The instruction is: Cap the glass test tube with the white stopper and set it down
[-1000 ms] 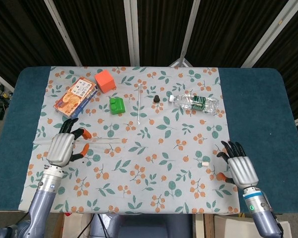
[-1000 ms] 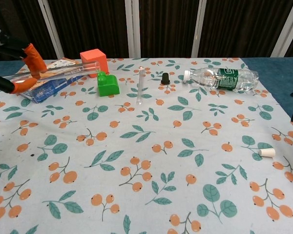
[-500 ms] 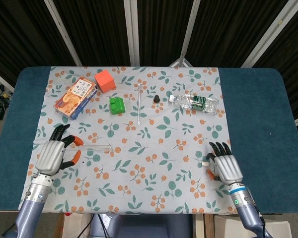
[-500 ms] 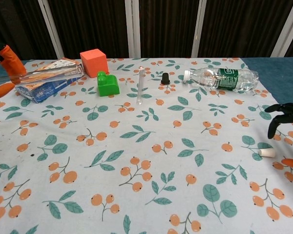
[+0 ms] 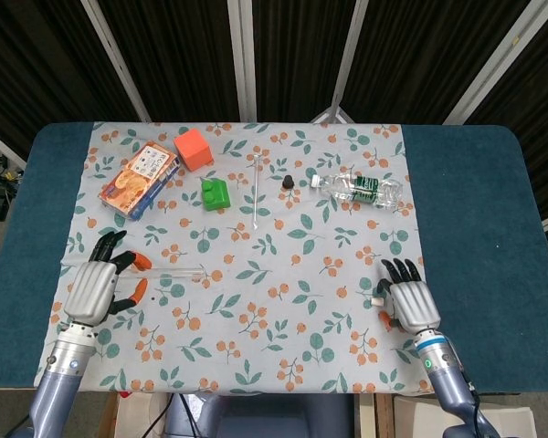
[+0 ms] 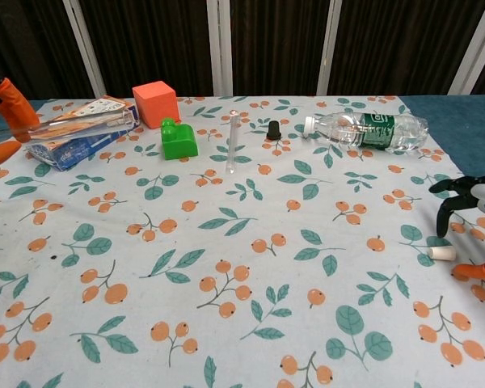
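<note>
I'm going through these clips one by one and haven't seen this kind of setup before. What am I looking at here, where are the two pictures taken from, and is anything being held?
This is a two-armed robot with human-like hands, steered remotely by a person at a table. One picture looks down from its head, the other forward from its chest.

The left hand holds a glass test tube between its orange-tipped fingers, roughly level above the cloth. The right hand hovers by the white stopper, fingers apart, holding nothing yet.

On the floral tablecloth also lie a second test tube, a small black cap, a plastic water bottle on its side, a green toy brick, an orange cube and a snack box.

The tube is not capped yet.
</note>
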Controlling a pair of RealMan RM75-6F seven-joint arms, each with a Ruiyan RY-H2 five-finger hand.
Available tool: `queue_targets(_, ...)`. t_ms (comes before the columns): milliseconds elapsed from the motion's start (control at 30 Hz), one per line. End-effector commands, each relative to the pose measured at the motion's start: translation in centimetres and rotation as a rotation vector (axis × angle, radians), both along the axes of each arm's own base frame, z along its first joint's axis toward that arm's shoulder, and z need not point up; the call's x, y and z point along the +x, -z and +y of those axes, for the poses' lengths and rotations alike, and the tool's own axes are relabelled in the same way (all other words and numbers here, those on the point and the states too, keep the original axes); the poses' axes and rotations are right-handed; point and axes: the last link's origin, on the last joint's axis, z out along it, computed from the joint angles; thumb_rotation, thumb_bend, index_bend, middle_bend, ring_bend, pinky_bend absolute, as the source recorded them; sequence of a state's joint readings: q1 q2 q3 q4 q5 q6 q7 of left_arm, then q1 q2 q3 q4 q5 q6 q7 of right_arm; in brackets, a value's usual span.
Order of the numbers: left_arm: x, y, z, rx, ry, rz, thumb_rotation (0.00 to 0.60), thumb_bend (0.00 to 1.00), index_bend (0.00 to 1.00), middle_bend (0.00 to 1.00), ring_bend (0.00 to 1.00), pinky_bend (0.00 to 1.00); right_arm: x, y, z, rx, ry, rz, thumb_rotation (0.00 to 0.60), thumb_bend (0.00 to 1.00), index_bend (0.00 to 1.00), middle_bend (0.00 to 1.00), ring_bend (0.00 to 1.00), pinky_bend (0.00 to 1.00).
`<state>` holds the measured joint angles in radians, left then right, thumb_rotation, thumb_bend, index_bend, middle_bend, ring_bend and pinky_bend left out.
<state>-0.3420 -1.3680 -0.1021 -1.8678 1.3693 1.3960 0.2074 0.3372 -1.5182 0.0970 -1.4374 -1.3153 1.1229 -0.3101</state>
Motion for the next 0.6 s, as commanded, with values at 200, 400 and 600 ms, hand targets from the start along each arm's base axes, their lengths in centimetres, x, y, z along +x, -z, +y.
queue_targets(200, -0.15, 0.03, 0.18, 0.003, -0.013, -0.013, 0.6, 0.69, 0.55, 0.47, 0.09, 0.02, -0.37, 0.33, -0.36, 0.005, 0.019, 0.003, 0.6, 0.33, 0.47, 0.12, 0.03, 0.0)
queue_targets(400, -0.02, -0.01, 0.39, 0.012, -0.018, -0.027, 0.6, 0.69, 0.55, 0.47, 0.09, 0.02, -0.43, 0.47, -0.36, 0.006, 0.023, 0.001, 0.6, 0.36, 0.48, 0.12, 0.04, 0.0)
queue_targets(600, 0.03, -0.02, 0.56, 0.016, -0.02, -0.032, 0.6, 0.69, 0.55, 0.47, 0.09, 0.02, -0.55, 0.62, -0.35, 0.011, 0.024, 0.007, 0.6, 0.36, 0.48, 0.12, 0.03, 0.0)
